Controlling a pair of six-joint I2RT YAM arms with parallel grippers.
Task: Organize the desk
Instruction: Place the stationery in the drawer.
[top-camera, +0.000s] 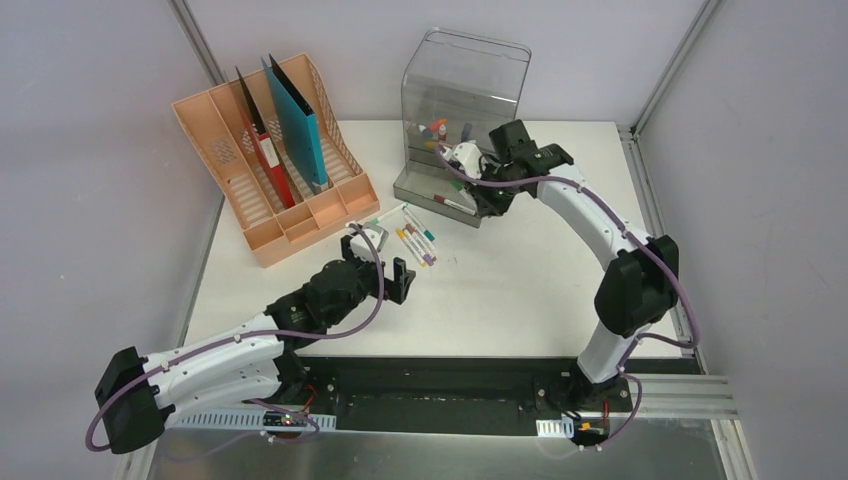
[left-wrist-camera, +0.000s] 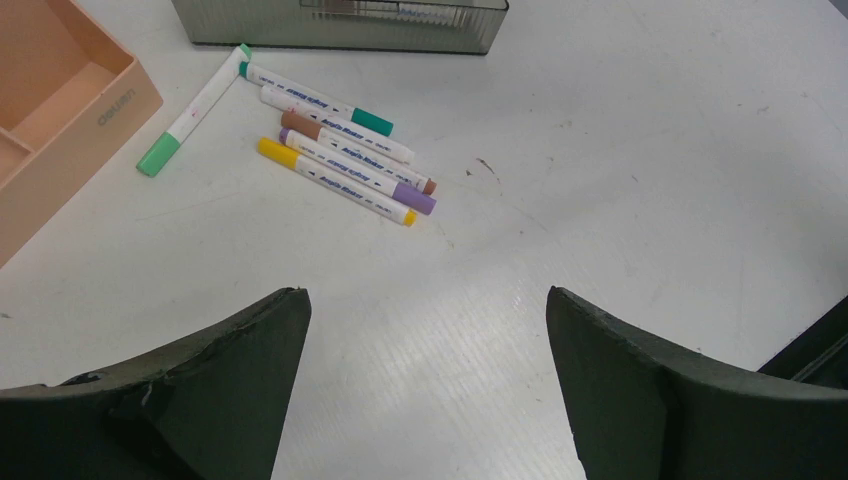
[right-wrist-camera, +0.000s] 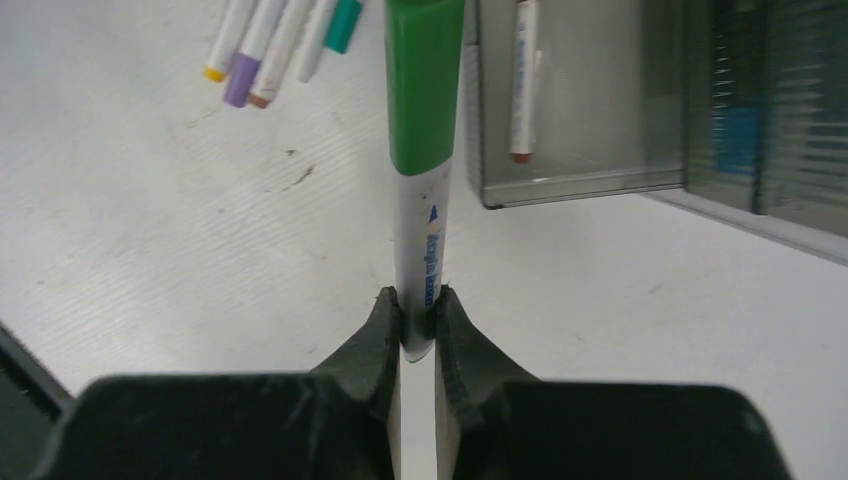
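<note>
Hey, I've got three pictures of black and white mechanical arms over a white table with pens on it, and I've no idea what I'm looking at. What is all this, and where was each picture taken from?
These are two robot arms bolted to the near edge of a white desk. The wide picture comes from a fixed camera above and behind them; the other two come from a camera on each wrist, looking past that arm's own fingers. On the desk stand a peach file rack holding a red folder and a teal folder, and a clear grey box. Several markers lie loose between them. The left gripper is open and empty, facing those markers. The right gripper pinches a green-capped marker near the box.
</note>
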